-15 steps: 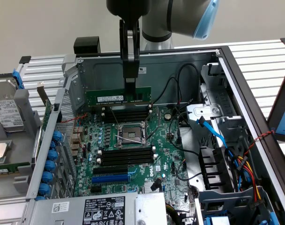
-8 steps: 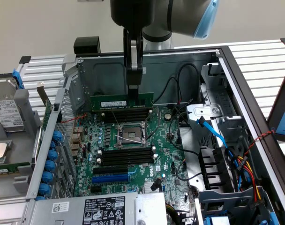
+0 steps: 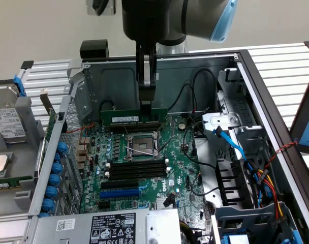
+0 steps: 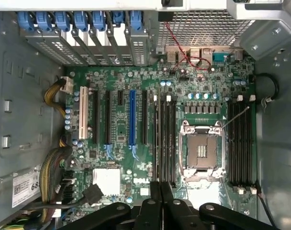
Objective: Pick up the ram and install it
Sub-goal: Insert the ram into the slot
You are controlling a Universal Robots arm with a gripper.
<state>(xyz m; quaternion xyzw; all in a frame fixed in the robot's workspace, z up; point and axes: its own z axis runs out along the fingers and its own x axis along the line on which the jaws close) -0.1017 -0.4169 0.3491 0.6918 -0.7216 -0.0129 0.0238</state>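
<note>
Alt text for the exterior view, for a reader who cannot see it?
The gripper holds the ram by its top edge, upright, over the motherboard inside an open computer case. Bare black memory slots lie beside the open processor socket.

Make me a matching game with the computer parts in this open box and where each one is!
Things:
1. Long dark-green ram stick with a white label
2. Long blue plastic expansion slot
3. Square silver metal processor socket
4. Thin flat blue cable

Places:
A. Between two groups of black memory slots
B. Gripped on edge by the black tool
C. Between long black expansion slots
D. Across the grey metal bay, at the exterior view's right

Pairs: 1-B, 2-C, 3-A, 4-D
</note>
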